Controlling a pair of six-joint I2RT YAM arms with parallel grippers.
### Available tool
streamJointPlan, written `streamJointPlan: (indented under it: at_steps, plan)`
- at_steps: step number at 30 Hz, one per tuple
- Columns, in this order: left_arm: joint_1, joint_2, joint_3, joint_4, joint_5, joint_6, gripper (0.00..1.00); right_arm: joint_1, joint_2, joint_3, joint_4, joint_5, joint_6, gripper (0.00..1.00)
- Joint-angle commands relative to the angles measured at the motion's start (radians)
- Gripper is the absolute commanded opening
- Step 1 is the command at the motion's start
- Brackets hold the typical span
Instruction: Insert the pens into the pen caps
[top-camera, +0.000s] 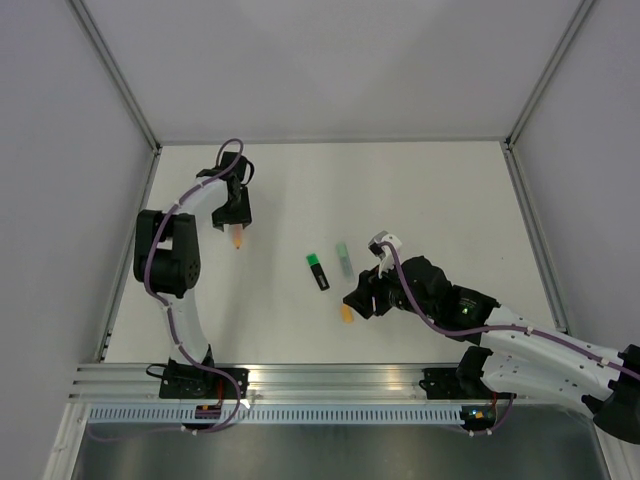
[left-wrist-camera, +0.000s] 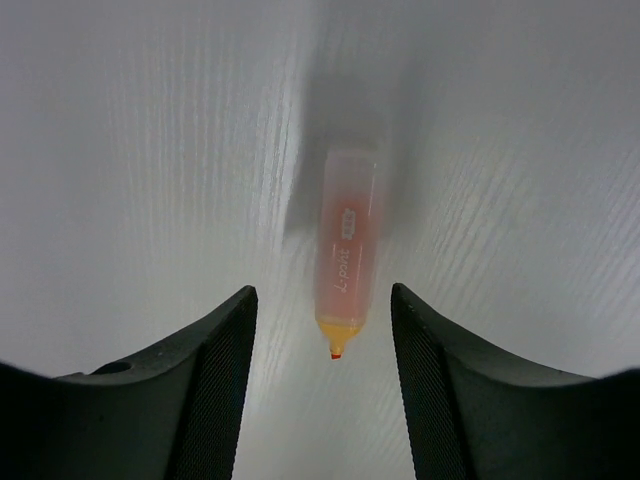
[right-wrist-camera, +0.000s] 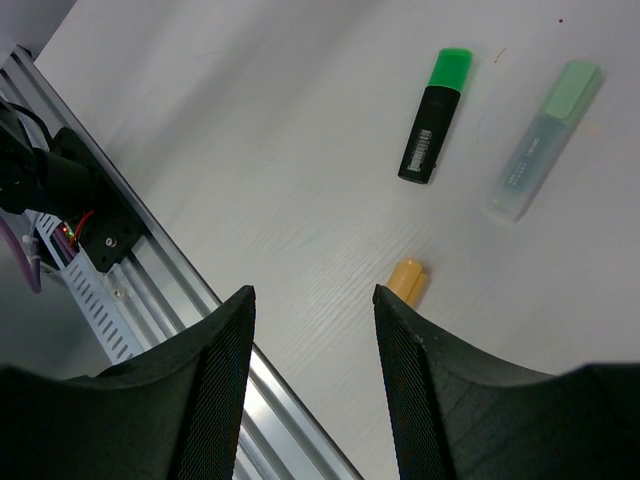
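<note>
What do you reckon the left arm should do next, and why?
Probably lower the left tool and close it on the pink-orange pen: its fingers are open, and the pen lies unheld on the table between them.

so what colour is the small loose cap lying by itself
The cap is orange-yellow; the right wrist view shows it best.

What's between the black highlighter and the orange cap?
Only bare table separates the black highlighter and the orange cap, seen in the right wrist view.
</note>
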Motion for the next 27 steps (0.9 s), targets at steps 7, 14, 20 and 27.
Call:
streamJointPlan:
  at_steps: [7, 14, 20, 27]
  plan:
    - [0.018, 0.032, 0.053, -0.037, -0.008, -0.180, 0.57, 0.004, -0.024, -0.011, 0.040, -0.040, -0.009, 0.57]
    - [0.018, 0.081, 0.057, -0.001, -0.030, -0.174, 0.56, 0.004, -0.039, -0.009, 0.041, -0.056, -0.010, 0.57]
    - [0.018, 0.122, 0.071, -0.020, -0.073, -0.180, 0.52, 0.006, -0.056, -0.012, 0.041, -0.055, -0.009, 0.57]
    - [0.032, 0.118, 0.068, -0.144, -0.076, -0.364, 0.24, 0.006, -0.056, -0.017, 0.044, -0.063, -0.012, 0.57]
